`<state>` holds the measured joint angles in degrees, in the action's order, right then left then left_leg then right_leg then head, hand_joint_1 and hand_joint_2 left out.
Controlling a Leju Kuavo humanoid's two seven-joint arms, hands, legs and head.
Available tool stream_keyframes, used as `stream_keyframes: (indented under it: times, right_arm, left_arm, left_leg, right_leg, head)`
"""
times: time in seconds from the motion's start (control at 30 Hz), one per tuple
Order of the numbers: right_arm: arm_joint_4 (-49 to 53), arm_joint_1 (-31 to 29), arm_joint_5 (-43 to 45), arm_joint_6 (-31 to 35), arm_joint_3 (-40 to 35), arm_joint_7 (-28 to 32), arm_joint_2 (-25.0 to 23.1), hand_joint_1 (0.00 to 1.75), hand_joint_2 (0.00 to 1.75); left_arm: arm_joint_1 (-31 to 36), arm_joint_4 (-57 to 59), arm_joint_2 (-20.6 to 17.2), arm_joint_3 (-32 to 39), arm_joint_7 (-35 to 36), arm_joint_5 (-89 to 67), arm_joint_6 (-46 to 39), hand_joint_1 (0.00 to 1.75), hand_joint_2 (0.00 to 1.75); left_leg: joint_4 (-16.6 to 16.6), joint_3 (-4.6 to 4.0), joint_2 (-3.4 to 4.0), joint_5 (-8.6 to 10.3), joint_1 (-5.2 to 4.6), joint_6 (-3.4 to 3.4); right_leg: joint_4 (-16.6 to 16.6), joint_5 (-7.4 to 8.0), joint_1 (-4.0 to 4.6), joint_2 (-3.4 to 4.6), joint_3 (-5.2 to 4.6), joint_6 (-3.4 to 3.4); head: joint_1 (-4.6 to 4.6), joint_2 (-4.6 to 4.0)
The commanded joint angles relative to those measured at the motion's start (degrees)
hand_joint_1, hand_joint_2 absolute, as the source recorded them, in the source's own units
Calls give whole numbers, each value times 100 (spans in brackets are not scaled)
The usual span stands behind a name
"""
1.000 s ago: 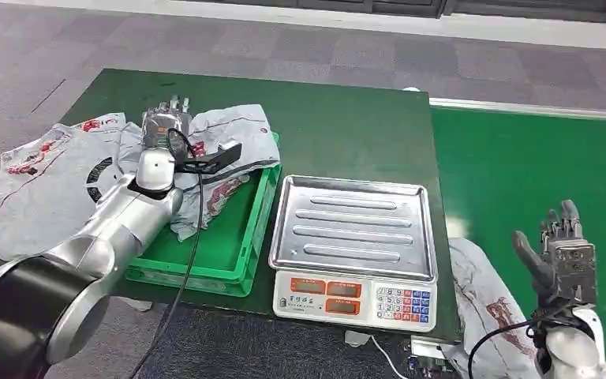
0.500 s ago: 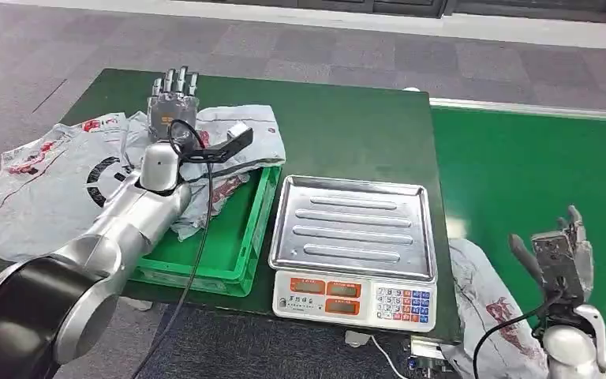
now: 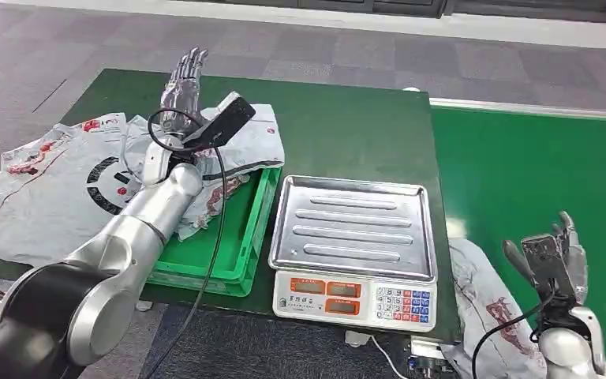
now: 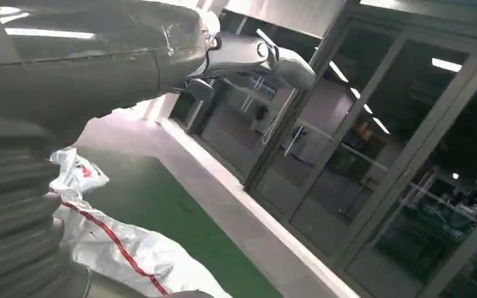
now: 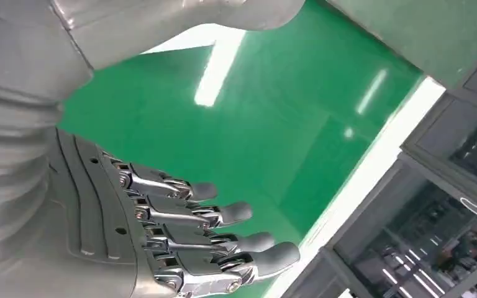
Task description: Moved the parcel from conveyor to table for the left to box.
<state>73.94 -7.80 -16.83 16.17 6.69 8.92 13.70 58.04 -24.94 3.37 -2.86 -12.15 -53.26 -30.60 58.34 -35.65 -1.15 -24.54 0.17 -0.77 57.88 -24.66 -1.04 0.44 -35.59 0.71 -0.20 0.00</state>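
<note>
Green desk (image 3: 347, 134) before us, grey parcel (image 3: 229, 146) at ten o'clock draped over the green crate (image 3: 245, 237), our left hand (image 3: 183, 87) raised above it, fingers spread, holding nothing, our right hand (image 3: 556, 257) at four o'clock over the conveyor (image 3: 529, 166), fingers apart.

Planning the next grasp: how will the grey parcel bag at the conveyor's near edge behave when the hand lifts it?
The parcel bag looks like crumpled thin plastic film, so it is probably floppy and will sag. Its glossy skin may slip. It drapes flat, so it probably won't roll.
</note>
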Motion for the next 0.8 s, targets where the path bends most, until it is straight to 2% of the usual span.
stream_keyframes:
  times: [0.03,0.1,0.2,0.3,0.5,0.63,0.8]
  right_arm:
    - [-67,-279,63,-132,-348,297,-289,0,175]
    - [159,-259,222,-258,-453,558,-384,0,175]
    - [100,-446,461,-661,-643,768,-396,0,175]
    - [44,-541,446,-745,-772,792,-460,0,175]
    - [-12,-471,38,-585,-716,570,-555,0,175]
    - [-25,-395,-85,-533,-658,536,-514,0,175]
    - [-13,-374,-201,-458,-662,491,-529,0,175]
  left_arm:
    - [65,-29,257,1204,-917,1965,1204,0,175]
    - [-5,-26,263,1276,-982,2931,2217,0,175]
    - [-138,170,224,1177,-933,4032,4726,0,175]
    - [-340,273,331,668,-1015,4087,5655,0,175]
    - [-542,488,755,10,-742,4597,6069,0,175]
    - [-538,499,993,-452,-699,4444,5761,0,175]
    - [-507,520,1022,-484,-658,4501,5791,0,175]
  left_leg:
    - [-8,21,26,-7,6,-1]
    - [-7,20,32,-7,8,-1]
    - [-8,20,35,-7,2,-1]
    - [-9,18,22,-4,-1,0]
    - [-13,27,10,-6,2,3]
    - [-9,20,6,-9,1,6]
    - [-5,12,8,-9,0,6]
  right_leg:
    - [-15,2,9,12,19,-8]
    - [-14,3,11,18,16,-8]
    - [-8,1,4,22,12,-6]
    - [-7,1,0,14,13,-3]
    - [-18,-3,4,-2,31,-5]
    - [-16,-3,3,-6,26,-5]
    - [-10,-3,1,-2,15,-3]
  head:
    - [0,0]
    - [0,0]
    - [0,0]
    - [0,0]
    - [0,0]
    - [0,0]
    - [0,0]
